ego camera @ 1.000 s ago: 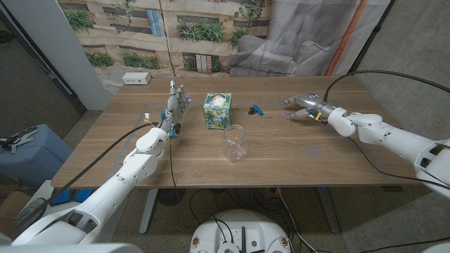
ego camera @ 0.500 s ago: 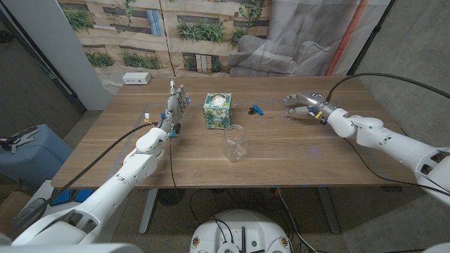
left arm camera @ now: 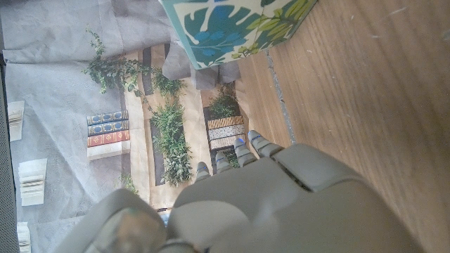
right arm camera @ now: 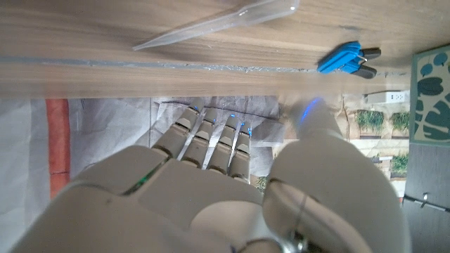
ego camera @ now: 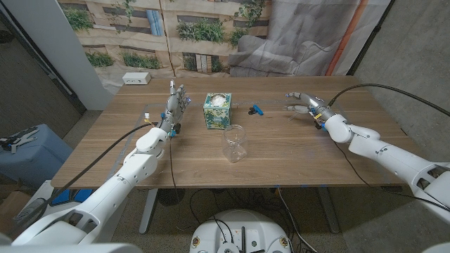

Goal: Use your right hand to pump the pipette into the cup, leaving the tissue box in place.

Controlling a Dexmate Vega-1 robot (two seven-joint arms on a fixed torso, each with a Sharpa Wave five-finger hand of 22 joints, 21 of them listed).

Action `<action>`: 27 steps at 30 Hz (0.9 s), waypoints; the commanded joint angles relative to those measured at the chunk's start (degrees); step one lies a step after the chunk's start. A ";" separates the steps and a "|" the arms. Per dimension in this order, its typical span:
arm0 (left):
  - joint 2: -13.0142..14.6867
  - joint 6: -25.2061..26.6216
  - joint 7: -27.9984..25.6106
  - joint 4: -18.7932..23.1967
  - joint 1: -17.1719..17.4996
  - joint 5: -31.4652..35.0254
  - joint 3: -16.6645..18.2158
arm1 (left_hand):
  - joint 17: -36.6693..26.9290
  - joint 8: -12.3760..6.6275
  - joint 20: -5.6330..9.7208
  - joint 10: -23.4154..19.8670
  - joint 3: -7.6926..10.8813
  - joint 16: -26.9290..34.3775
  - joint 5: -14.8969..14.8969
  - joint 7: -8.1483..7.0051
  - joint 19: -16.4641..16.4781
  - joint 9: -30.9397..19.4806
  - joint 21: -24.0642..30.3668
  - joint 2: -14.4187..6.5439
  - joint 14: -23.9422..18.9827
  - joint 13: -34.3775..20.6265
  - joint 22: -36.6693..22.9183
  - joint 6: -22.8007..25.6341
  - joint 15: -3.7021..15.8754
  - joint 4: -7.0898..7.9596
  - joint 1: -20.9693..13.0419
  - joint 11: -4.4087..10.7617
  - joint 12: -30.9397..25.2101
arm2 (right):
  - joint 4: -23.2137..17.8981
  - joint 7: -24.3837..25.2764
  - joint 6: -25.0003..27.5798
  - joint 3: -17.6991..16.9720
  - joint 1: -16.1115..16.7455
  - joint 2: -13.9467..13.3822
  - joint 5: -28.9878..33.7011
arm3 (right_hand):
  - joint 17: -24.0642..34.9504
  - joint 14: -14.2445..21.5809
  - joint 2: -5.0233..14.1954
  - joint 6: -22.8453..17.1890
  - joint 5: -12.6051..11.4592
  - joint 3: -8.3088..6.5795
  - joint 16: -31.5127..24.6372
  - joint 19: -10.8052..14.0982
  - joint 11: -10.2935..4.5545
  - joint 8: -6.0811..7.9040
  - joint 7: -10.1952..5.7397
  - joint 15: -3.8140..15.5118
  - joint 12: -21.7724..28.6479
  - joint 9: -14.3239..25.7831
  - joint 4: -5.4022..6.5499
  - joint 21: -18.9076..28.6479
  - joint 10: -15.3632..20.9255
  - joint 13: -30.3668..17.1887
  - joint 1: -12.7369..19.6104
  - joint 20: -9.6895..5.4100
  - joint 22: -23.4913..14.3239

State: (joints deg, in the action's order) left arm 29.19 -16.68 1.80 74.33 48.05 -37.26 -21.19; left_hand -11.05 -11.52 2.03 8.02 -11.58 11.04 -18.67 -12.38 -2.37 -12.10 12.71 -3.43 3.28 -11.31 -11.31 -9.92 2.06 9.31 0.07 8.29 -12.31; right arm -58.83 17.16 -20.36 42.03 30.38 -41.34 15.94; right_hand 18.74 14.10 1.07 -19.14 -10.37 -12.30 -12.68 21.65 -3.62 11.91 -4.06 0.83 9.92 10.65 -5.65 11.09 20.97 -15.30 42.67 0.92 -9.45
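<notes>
Fingers (ego camera: 294, 96) on the right hand (ego camera: 307, 105) are stretched out and a bit apart in the head view, holding nothing, hovering over the far right part of the table (ego camera: 281, 151). Pipette is too faint to make out there tbh. Small blue clip (ego camera: 256, 109) sits just past the fingertips toward the middle, then the tissue box (ego camera: 217, 110) further that way. Clear cup (ego camera: 235, 143) is nearer the robot, well apart from the fingers. Left hand (ego camera: 175, 107) stands on edge w/ fingers pointing level, away from me, and close together, nothing in it, beside the tissue box.

Left wrist view: left fingers (left arm camera: 242, 152) extended, nothing in them, tissue box (left arm camera: 225, 28) just beyond the tips.

Right wrist view: right fingers (right arm camera: 211, 137) side by side, thumb off to one side, nothing gripped. Pipette (right arm camera: 214, 25) lies flat on the wood just beyond the fingertips, not touching. Blue clip (right arm camera: 346, 59) is near it, off to the thumb side.
</notes>
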 commanded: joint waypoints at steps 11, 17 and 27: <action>0.00 -0.02 0.01 -0.02 0.00 0.01 -0.01 | -0.34 -0.34 5.19 0.15 -0.37 0.33 -0.27 -0.33 -0.63 -0.14 0.28 -2.44 0.47 -0.32 -0.12 -0.09 6.64 0.04 0.05 0.22 -0.23 | -5.53 -8.30 -0.30 -8.84 7.59 4.78 -20.58 | -2.20 -7.06 -0.36 7.58 0.26 1.88 1.92 -4.69 1.41 -1.90 2.55 -2.76 0.02 -0.25 0.73 -1.21 -8.35 3.34 -6.32 0.55 -0.11; 0.00 -0.01 0.00 -0.01 0.00 0.01 -0.01 | -0.34 -0.34 5.18 0.03 -0.37 0.34 -0.27 -0.33 -0.61 -0.14 0.28 -2.44 0.43 -0.32 -0.12 -0.09 6.64 0.04 0.05 0.25 -0.27 | -6.26 -11.39 0.39 -10.73 8.89 5.66 -26.10 | -2.97 -10.26 -0.12 10.40 0.33 2.92 2.05 -8.25 2.47 -1.97 4.65 -2.84 0.06 -0.33 1.85 -1.26 -11.21 4.14 -10.13 0.26 -0.09; 0.00 -0.01 0.01 -0.01 0.00 0.01 -0.01 | -0.34 -0.34 5.19 0.12 -0.37 0.33 -0.27 -0.33 -0.63 -0.14 0.28 -2.44 0.45 -0.32 -0.12 -0.10 6.62 0.04 0.05 0.29 -0.24 | -5.60 -14.91 0.01 -13.57 10.61 7.58 -34.00 | -4.03 -14.93 0.00 14.93 0.06 4.78 2.12 -12.51 4.33 -1.99 8.33 -2.91 0.02 -0.43 3.63 -1.19 -15.83 4.69 -16.13 -1.35 -0.05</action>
State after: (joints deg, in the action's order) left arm 29.19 -16.68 1.80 74.31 48.05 -37.24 -21.20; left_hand -11.05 -11.52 2.03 8.02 -11.58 11.04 -18.67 -12.38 -2.37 -12.10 12.71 -3.43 3.28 -11.31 -11.31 -9.92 2.06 9.31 0.07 8.29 -12.31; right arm -64.39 6.26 -20.23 31.37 39.05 -35.60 -9.81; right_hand 14.73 0.08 1.26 -5.00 -10.17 -7.94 -10.58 9.92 0.44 10.04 4.09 -1.97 9.93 10.12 -2.33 9.93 5.76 -10.62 27.63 -0.30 -9.33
